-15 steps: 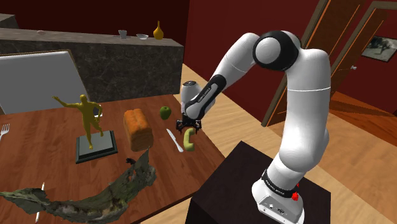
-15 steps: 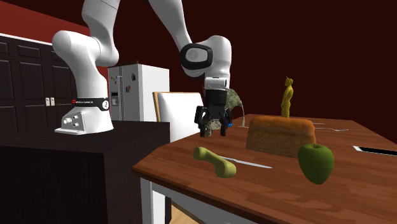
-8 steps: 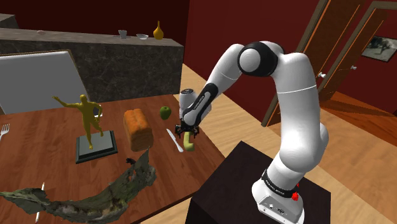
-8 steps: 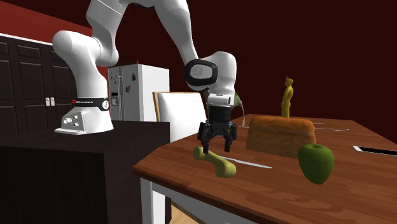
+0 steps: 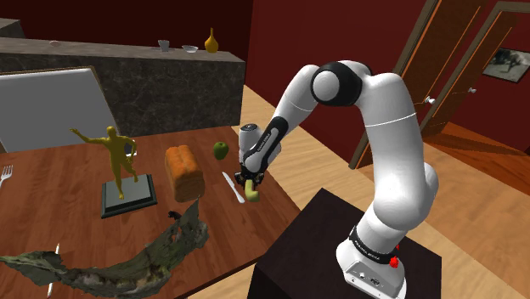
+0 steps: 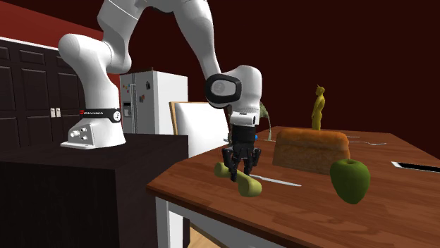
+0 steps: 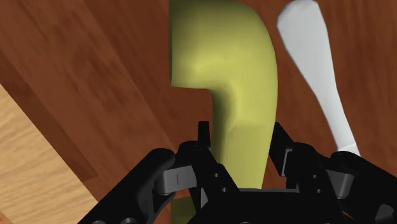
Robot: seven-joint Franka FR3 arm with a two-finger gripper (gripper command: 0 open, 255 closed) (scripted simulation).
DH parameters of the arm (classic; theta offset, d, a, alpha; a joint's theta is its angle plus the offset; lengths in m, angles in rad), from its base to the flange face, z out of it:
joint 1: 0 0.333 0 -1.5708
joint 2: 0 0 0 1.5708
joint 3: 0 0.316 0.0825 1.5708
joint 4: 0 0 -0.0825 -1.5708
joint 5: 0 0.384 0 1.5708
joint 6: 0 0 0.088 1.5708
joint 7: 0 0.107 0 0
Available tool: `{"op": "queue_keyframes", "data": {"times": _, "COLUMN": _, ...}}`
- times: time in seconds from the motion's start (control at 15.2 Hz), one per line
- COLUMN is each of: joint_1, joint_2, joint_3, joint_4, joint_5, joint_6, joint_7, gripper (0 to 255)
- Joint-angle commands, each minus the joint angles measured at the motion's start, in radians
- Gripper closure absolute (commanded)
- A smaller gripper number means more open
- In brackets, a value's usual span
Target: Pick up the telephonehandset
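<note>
Because the yellow-green curved telephone handset (image 7: 238,83) lies flat near the brown wooden table's (image 5: 51,178) edge, beside a white knife (image 7: 318,83), the black end effector (image 6: 240,172) straddles its middle, fingers narrowly apart, seemingly not yet clamping.

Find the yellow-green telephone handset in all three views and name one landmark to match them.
Shoulder view: handset by the table's right-hand edge, under the gripper.
Second exterior view: handset at the table's near edge, left of the bread loaf.
Wrist view: handset straight ahead, between the open fingers.
Shared landmark: the white knife lying beside it.
</note>
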Motion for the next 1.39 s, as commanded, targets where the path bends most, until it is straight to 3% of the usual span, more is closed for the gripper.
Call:
{"op": "queue_keyframes", "data": {"times": 0.0, "joint_1": 0.000, "joint_2": 0.000, "joint_3": 0.000, "joint_4": 0.000, "joint_5": 0.000, "joint_6": 0.000, "joint_7": 0.000, "gripper": 255}}
{"op": "queue_keyframes", "data": {"times": 0.4, "joint_1": 0.000, "joint_2": 0.001, "joint_3": 0.000, "joint_4": 0.000, "joint_5": 0.000, "joint_6": 0.001, "joint_7": 0.000, "gripper": 255}}
{"op": "queue_keyframes", "data": {"times": 1.32, "joint_1": -0.028, "joint_2": -0.185, "joint_3": 0.037, "joint_4": -0.060, "joint_5": 0.038, "joint_6": -0.125, "joint_7": -0.041, "gripper": 255}}
